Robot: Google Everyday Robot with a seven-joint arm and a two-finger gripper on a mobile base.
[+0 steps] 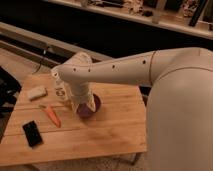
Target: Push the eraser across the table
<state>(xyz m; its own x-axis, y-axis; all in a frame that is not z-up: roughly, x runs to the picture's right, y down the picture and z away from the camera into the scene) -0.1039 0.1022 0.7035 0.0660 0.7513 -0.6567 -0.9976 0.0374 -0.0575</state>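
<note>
wooden planks make up the top of the table [117, 127], which fills the lower left of the camera view. the robot's pale arm [120, 67] comes in from the right side of the view, crosses above the table and bends down at the wrist near the middle of the top. the gripper [84, 106] hangs at the end of that wrist, well above a dark purple bowl [96, 106]. its jaws stand apart rather than pinched together, and the bowl's rim shows just beside it. the eraser [36, 92] seems to be the pale oblong block lying flat near the far left corner of the table, though the dim view leaves that less than certain. it lies well apart from the gripper, off to the left of the wrist in the view, and no part of the arm touches it. an orange carrot [51, 115] lies slanted on the planks nearer the front edge than the eraser, its thin end pointing toward the front. a flat black block [32, 133] rests near the front left corner, near the carrot but apart from it. a long pale ledge [150, 22] runs behind the table.
</note>
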